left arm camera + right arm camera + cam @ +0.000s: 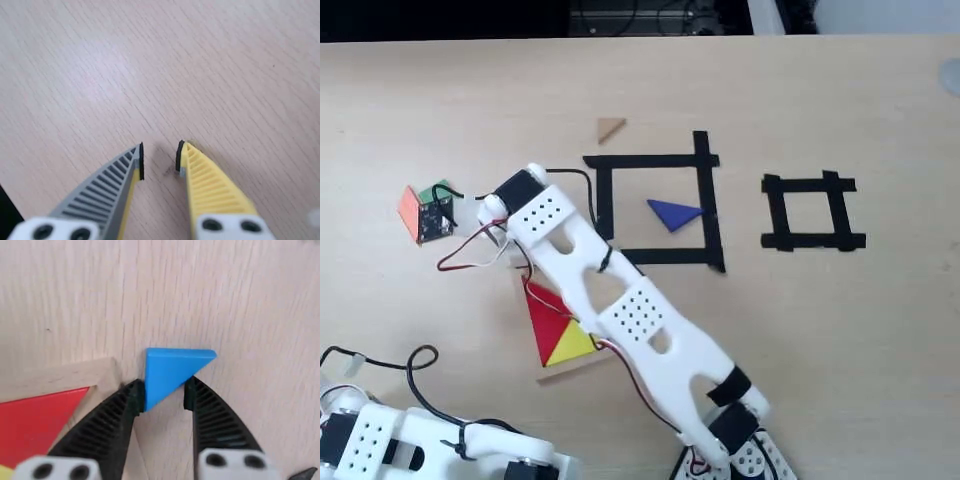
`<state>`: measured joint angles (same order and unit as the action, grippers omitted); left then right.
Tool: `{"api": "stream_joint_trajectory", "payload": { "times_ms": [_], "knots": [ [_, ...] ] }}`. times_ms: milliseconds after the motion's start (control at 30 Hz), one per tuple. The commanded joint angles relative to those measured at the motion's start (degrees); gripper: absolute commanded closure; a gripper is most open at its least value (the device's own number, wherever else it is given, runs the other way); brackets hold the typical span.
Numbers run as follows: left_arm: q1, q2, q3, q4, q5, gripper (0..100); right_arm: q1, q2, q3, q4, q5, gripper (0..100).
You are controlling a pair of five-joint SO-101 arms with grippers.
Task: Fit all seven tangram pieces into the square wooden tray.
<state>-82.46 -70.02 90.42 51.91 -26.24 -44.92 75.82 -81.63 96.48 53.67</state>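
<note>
Nearest me the left gripper [160,160] hangs slightly open and empty over the bare table [210,60], and farther in the right gripper [164,392] pinches a light blue triangle [170,370] just beside a corner of the wooden tray [65,374], a red piece [35,422] inside.

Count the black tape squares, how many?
2. The larger black tape square frames a blue triangular piece; the smaller black tape square lies beside it. The white arm might hide others.
</note>
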Motion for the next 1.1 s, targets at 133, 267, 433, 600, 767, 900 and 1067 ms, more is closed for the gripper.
{"api": "stream_joint_trajectory", "payload": {
  "times_ms": [133,267,433,600,767,900,1067],
  "knots": [
    [0.57,-0.44,-0.22,-0.88,-0.35,86,1.14,-0.13,0.4,0.79,0.7,89.4],
    [0.57,-0.44,-0.22,-0.88,-0.35,86,2.55,-0.22,0.4,-0.62,0.79,98.6],
    [0.75,-0.44,-0.22,-0.88,-0.35,86,4.48,-0.31,-1.45,-1.23,0.7,98.4],
    [0.48,-0.44,-0.22,-0.88,-0.35,86,6.95,-0.57,-2.77,-1.05,0.53,98.5],
    [0.48,-0.44,-0.22,-0.88,-0.35,86,8.7,-0.66,-4.79,1.58,0.44,98.5],
    [0.66,-0.44,-0.22,-0.88,-0.35,86,9.93,-0.66,-11.74,4.75,-1.58,98.7],
    [0.48,-0.44,-0.22,-0.88,-0.35,86,12.92,-1.27,-11.91,4.84,-2.29,98.7]
  ]
}}
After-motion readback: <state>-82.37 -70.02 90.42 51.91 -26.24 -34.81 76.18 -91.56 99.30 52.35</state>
